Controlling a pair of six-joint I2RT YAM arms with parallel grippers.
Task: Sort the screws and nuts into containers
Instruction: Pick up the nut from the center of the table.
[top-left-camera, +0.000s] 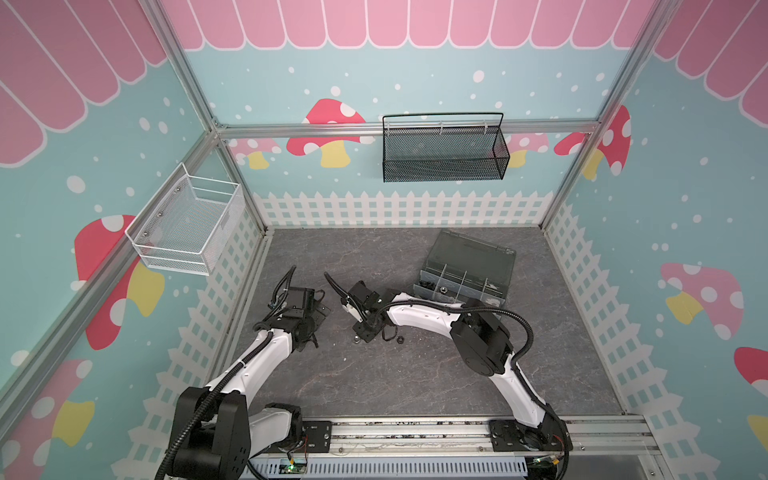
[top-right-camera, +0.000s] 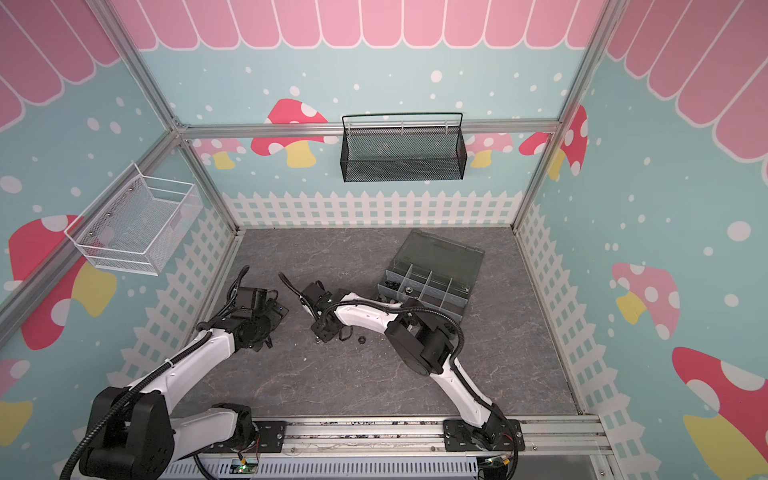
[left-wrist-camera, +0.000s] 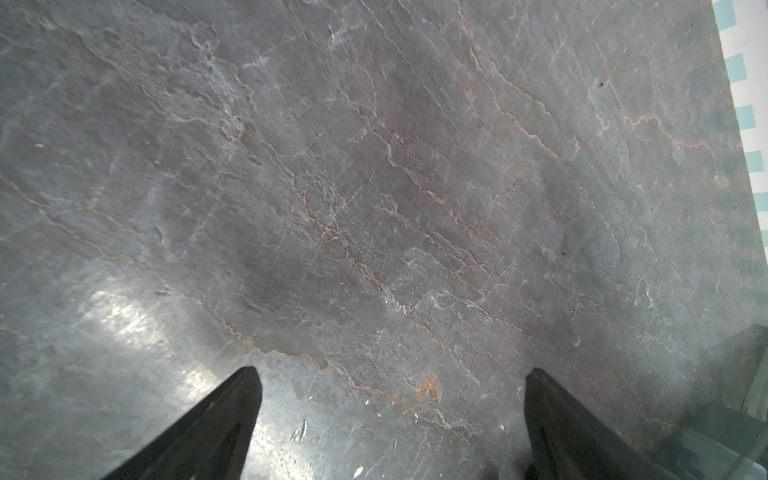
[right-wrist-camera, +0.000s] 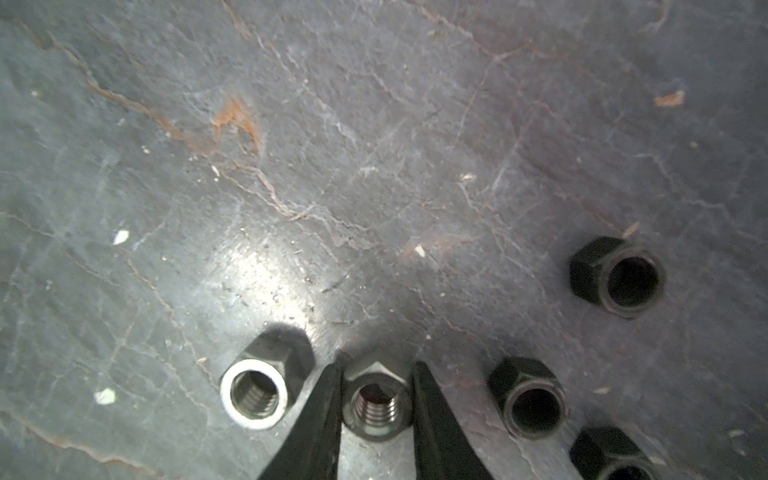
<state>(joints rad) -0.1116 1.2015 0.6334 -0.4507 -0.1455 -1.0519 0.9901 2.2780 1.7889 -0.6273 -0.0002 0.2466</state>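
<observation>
Right wrist view shows the right jaws pinching one steel nut (right-wrist-camera: 376, 403) from its two sides. The nut sits flat on the bench (right-wrist-camera: 374, 145), and its threaded hole points straight up. Just beside it stands a silver nut (right-wrist-camera: 254, 392) with a bright rim. On the other side three black nuts (right-wrist-camera: 528, 397) lie apart from each other, all with the hole axis upright too. In both top views this group is near the middle of the bench. The organizer box (top-left-camera: 494, 284), with its lid (top-left-camera: 473, 253) open, stands toward the far right corner, its long side slanted to the far edge. Small dark parts (top-left-camera: 426, 284) lie in one end cell. The left jaws are spread wide over the bench near its left edge.
</observation>
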